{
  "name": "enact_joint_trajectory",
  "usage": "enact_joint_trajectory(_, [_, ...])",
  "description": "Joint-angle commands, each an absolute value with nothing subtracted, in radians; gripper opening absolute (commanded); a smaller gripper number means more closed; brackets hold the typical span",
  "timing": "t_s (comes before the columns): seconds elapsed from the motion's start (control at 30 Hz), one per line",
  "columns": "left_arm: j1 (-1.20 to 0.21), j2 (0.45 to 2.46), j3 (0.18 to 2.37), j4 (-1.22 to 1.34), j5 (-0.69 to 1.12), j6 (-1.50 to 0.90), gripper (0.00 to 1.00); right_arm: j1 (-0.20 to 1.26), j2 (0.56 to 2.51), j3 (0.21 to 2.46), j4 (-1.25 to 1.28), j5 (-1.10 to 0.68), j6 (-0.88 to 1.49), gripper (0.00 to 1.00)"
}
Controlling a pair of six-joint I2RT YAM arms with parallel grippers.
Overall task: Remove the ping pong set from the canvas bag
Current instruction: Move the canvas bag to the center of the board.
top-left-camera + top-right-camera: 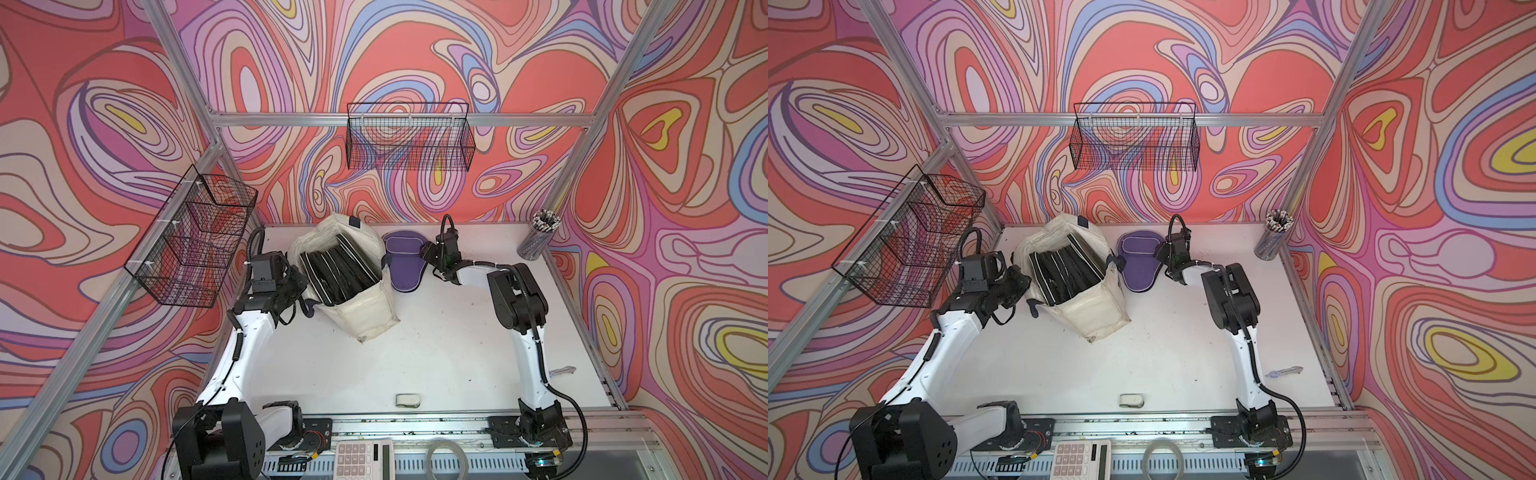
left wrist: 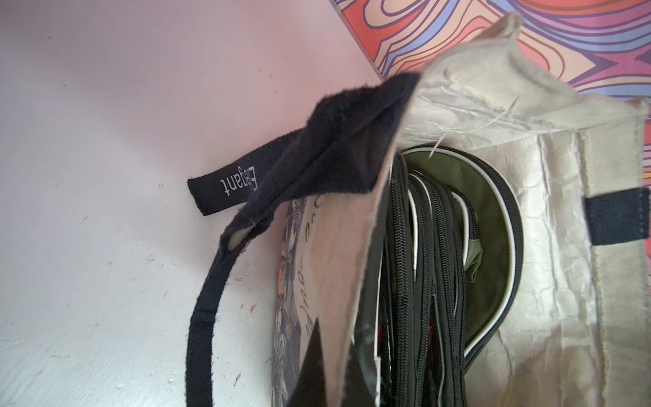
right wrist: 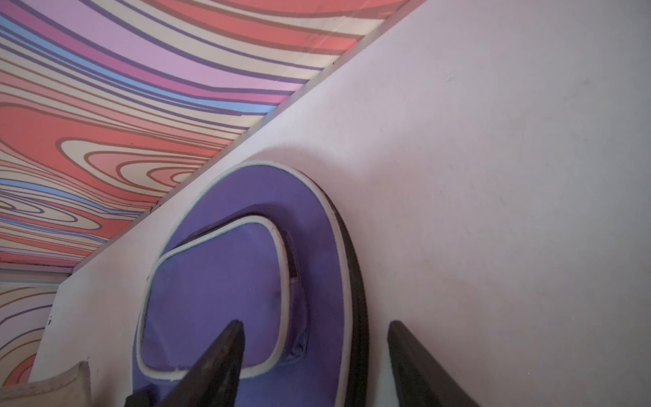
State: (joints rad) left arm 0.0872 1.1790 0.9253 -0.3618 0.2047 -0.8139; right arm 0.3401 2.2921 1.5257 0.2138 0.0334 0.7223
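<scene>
A: Where is the canvas bag (image 1: 365,316)?

B: It stands open at the back left of the table (image 1: 436,353). Black zipped cases (image 1: 336,270) are packed on edge inside, with a green case (image 2: 493,218) among them.

A: And the purple paddle case (image 1: 405,266)?

B: It is outside the bag, lying flat on the table just beside it, near the back wall.

A: The right hand (image 3: 317,324)?

B: Released. Its jaws stand apart over the purple case's edge, one finger above the cover and the other above bare table.

A: The left hand (image 1: 299,282)?

B: Clenched at the bag's left rim, by the navy strap (image 2: 208,317). Whether it pinches fabric cannot be told.
</scene>
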Motion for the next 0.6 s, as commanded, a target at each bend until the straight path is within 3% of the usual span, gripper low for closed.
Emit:
enact_joint_trajectory(0.0, [0.1,1.145,0.924,-0.271,0.215,-0.819,0.0,0.37,2.168,1.513,0.191,0.048,0.638,0.7])
enact_joint_trajectory(0.13, [0.1,1.147,0.912,-0.229,0.225,-0.826,0.0,0.402,2.081,1.511,0.145,0.034,0.579,0.75])
enact_joint_trajectory(0.3, [0.1,1.149,0.901,-0.214,0.231,-0.827,0.0,0.452,1.987,1.503,0.098,0.025,0.52,0.93])
enact_joint_trajectory(0.4, [0.1,1.148,0.897,-0.211,0.234,-0.824,0.0,0.493,1.929,1.512,0.059,0.031,0.479,0.98])
enact_joint_trajectory(0.57, [0.1,1.143,0.883,-0.19,0.244,-0.822,0.0,0.583,1.854,1.582,-0.031,0.03,0.385,0.98])
